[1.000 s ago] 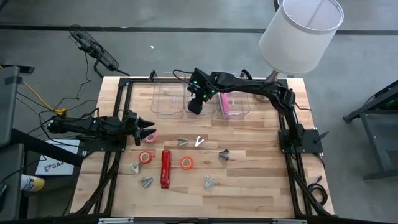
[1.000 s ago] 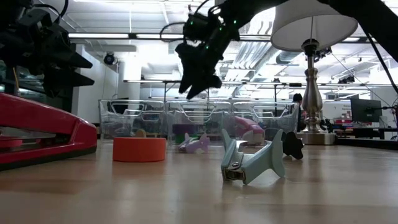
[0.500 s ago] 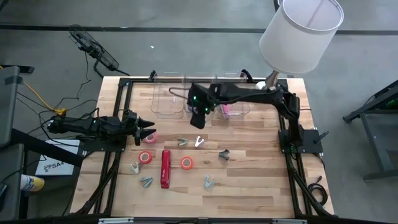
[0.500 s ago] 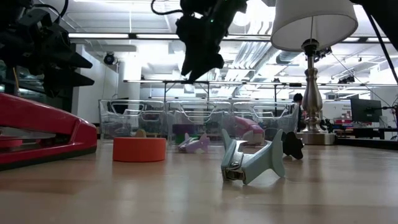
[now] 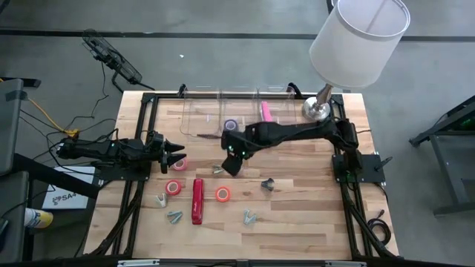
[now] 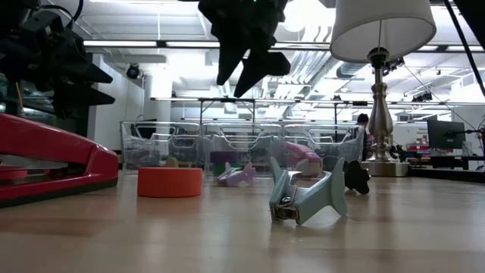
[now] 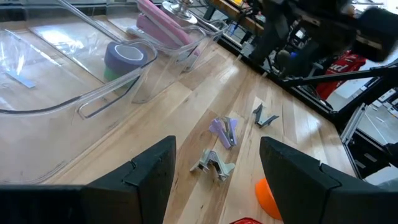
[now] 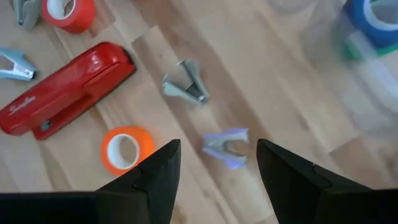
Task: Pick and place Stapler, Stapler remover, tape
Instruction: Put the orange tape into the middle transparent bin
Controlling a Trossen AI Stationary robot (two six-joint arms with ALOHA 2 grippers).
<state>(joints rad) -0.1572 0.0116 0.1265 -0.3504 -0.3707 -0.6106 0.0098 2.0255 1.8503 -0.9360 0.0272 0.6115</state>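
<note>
- Wooden surface (image 5: 297, 222) carries our red stapler (image 5: 197, 200) and orange tape (image 5: 223, 194).
- Right claw (image 5: 232, 166) hovers spread above the purple staple remover (image 8: 227, 148).
- Left claw (image 5: 178, 154) waits spread, empty.

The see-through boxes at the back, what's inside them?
In the clear bins: a blue-purple tape roll stacked on a green one, and a pink stapler. Anything under them is hidden.

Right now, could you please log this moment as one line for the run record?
right gripper: fingers open, empty, above purple staple remover | left gripper: open, waiting at table's left edge | red stapler: on table
</note>
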